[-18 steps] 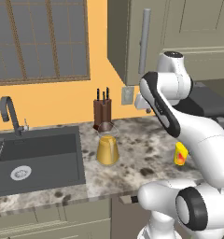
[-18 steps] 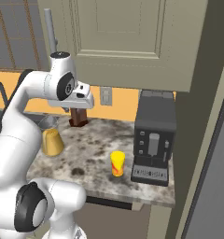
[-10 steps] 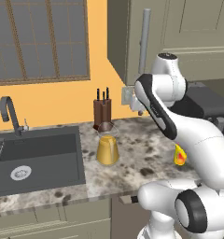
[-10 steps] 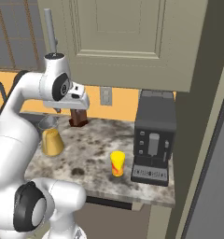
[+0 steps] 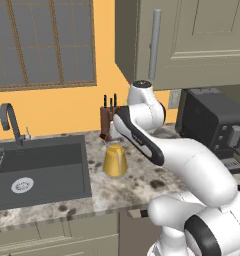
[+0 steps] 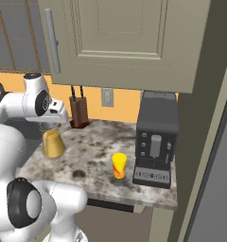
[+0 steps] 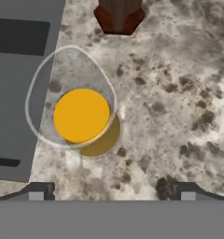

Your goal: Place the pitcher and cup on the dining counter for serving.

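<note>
Two dark fingertips (image 7: 39,190) are seen far apart at the bottom of the hand view, so the gripper (image 7: 112,192) is spread wide and nothing is held in it. The pitcher (image 7: 81,116) is seen from above, just below the gripper and towards its left finger, standing upright on the table (image 7: 179,93) at the edge of the sink (image 7: 16,84). The knife block (image 7: 119,14) is placed beyond the pitcher. In the right base view the cup (image 6: 118,165) is set well apart from the gripper, beside the coffee machine (image 6: 155,142).
</note>
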Available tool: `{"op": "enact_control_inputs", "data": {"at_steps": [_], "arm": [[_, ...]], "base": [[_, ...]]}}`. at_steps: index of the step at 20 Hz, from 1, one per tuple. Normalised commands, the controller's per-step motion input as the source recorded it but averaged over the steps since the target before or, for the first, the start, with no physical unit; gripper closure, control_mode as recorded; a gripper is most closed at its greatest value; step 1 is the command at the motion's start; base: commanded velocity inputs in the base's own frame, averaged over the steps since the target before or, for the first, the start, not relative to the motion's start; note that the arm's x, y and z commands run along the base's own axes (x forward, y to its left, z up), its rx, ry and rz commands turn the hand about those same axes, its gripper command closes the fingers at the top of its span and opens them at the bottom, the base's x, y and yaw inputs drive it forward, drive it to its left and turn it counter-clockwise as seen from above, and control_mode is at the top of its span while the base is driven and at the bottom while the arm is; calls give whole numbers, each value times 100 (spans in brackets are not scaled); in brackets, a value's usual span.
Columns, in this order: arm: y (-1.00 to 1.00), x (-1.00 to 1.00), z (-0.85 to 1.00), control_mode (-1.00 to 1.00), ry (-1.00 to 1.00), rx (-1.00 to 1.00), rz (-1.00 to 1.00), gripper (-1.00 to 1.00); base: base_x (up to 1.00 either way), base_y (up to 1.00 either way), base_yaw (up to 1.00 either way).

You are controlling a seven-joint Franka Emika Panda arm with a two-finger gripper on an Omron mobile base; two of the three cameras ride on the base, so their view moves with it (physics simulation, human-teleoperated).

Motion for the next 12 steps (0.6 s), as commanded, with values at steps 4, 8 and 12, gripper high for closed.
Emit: {"op": "enact_control_inputs", "data": {"at_steps": [4,8,12], "arm": [[39,1,-78,-100,0,1,-2,-100],[20,3,-64,-100,-3,1,-3,-100],[27,15,-53,-100,-7,1,-4,-100]], "base": [[0,0,0],[0,0,0],[0,0,0]]}}
